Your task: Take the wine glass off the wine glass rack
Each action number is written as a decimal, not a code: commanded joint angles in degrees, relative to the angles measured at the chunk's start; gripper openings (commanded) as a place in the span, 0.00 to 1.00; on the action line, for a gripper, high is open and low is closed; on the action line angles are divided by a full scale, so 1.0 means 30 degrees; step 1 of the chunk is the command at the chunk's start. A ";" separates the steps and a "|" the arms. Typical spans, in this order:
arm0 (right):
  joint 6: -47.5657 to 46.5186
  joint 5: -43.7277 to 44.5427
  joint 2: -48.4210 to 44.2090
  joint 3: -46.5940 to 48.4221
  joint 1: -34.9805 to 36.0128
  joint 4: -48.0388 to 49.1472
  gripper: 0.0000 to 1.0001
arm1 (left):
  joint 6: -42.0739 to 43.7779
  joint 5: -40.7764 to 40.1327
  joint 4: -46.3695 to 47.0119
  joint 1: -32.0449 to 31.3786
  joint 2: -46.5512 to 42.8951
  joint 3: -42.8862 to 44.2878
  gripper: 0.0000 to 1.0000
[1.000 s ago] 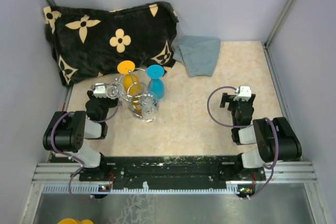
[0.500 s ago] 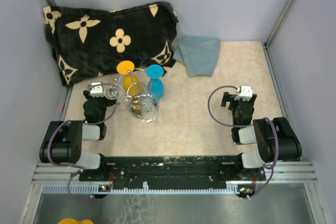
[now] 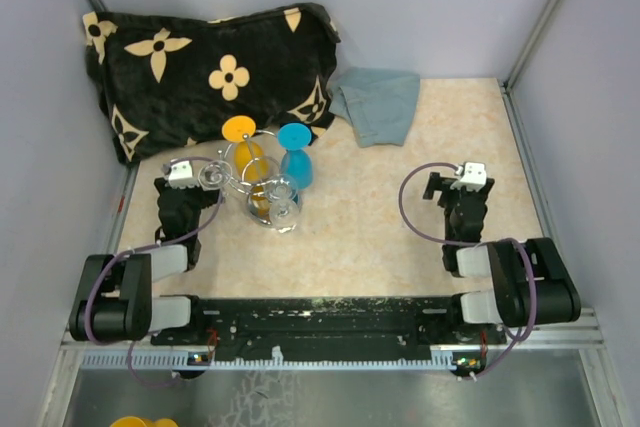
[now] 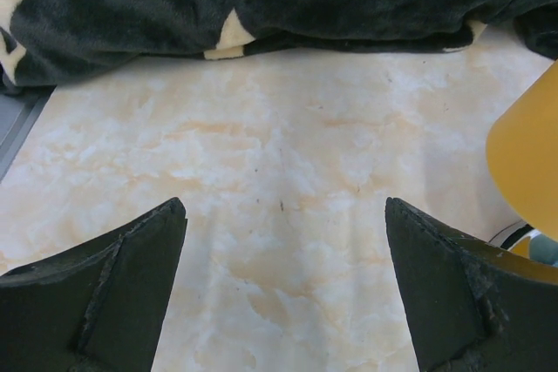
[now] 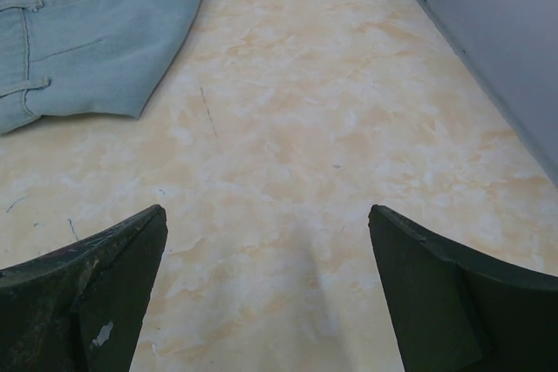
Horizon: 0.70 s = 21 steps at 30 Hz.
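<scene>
We see a beige marbled table [image 3: 380,217] boxed in by pale grey walls [image 3: 420,7]. A black blanket [image 3: 200,67] with cream flowers lies bunched across the far left. A blue-grey cloth [image 3: 378,105] lies beside it, and their edges touch.

The rack [image 3: 262,190] stands left of centre, near the blanket's front edge. It carries an orange glass [image 3: 246,152] and a blue glass [image 3: 297,162], both with their feet uppermost, and a clear glass [image 3: 283,203] on its near side.

The left gripper [image 4: 283,208] sits just beside the rack, on its left. Its jaws are spread wide with only bare table between them. In its wrist view the orange glass shows at the right edge, outside the right finger.

The right gripper [image 5: 266,213] is well apart from the rack, on the table's right side. Its jaws are likewise spread wide and hold nothing, and they face bare table to the right of the cloth.
</scene>
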 commanded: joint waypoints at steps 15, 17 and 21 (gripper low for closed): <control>0.0618 0.0229 -0.3080 0.0223 -0.0136 -0.2408 0.98 | -0.1463 -0.1368 -0.4095 0.2096 -0.0465 0.2431 1.00; 0.0617 0.0347 -0.3529 0.0497 -0.0139 -0.3038 0.98 | -0.1482 -0.1286 -0.4379 0.2392 -0.0635 0.2491 1.00; 0.0407 0.0665 -0.4443 0.1122 -0.0149 -0.4174 0.98 | -0.1409 -0.1171 -0.4618 0.3126 -0.1004 0.2272 1.00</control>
